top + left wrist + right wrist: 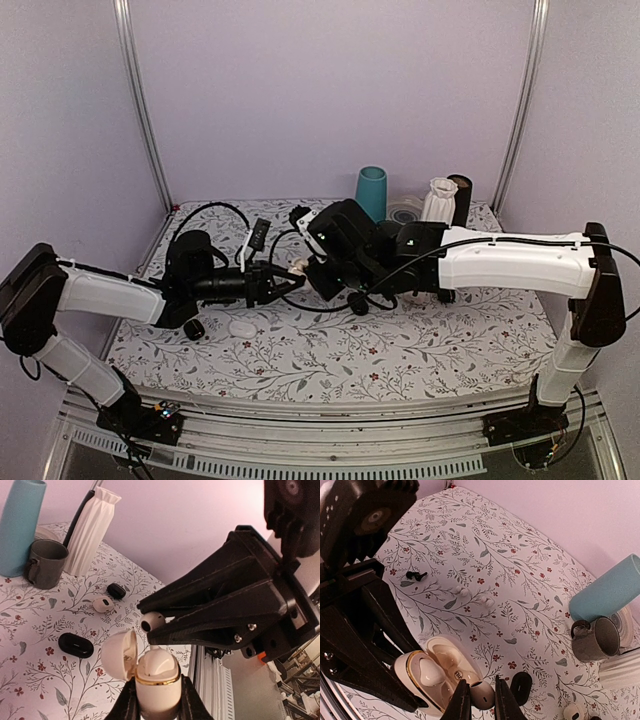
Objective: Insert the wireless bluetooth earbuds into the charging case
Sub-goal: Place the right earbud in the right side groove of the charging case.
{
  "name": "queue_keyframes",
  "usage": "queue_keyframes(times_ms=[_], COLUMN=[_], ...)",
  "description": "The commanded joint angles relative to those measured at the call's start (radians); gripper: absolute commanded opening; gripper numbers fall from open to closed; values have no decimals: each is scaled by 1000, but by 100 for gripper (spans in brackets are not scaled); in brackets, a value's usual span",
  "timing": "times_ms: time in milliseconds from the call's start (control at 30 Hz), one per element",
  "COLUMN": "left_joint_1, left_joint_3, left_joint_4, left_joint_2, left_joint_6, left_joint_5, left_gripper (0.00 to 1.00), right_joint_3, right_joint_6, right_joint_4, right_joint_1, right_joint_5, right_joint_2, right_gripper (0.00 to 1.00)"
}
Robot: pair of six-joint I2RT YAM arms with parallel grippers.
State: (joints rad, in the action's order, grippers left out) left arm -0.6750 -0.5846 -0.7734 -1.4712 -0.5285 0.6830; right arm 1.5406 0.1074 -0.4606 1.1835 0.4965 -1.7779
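Observation:
My left gripper [157, 702] is shut on the base of a cream charging case [157, 682], upright with its lid [119, 652] swung open to the left. One cream bud [156, 662] sits in it. My right gripper [480, 700] is shut on a second cream earbud [481, 694], also seen in the left wrist view [151, 621]. It holds this bud just above the open case [420, 677]. Both grippers meet mid-table [297, 270]. A pair of tiny black buds [416, 575] lies on the cloth, away from both grippers.
A black oval case [521, 687] lies close by, with a smaller black case [116, 590] and a cream one [102, 603] beyond. Two small white buds [462, 591] lie on the cloth. A teal cup [371, 192], grey mug [46, 562] and white vase [437, 200] stand at the back.

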Motion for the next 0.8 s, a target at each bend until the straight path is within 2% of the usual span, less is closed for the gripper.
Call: queue_keyframes(times_ms=[0,367,767], left_joint_1=[19,20,19], left_joint_3=[-17,-15,-2], left_joint_4=[-43,-52,-58], left_joint_2=[38,46,77], left_joint_6=[-8,-14,-5], left_joint_5=[16,5,-73], left_gripper=[0,0,0], right_joint_3=[-31,-58,-22], right_joint_6=[-34,-59,46], right_joint_4=[35,80,74], right_joint_1=[6,10,10], right_joint_5=[10,-74,-215], right_joint_2=[13,49,30], right_gripper=[12,13,16])
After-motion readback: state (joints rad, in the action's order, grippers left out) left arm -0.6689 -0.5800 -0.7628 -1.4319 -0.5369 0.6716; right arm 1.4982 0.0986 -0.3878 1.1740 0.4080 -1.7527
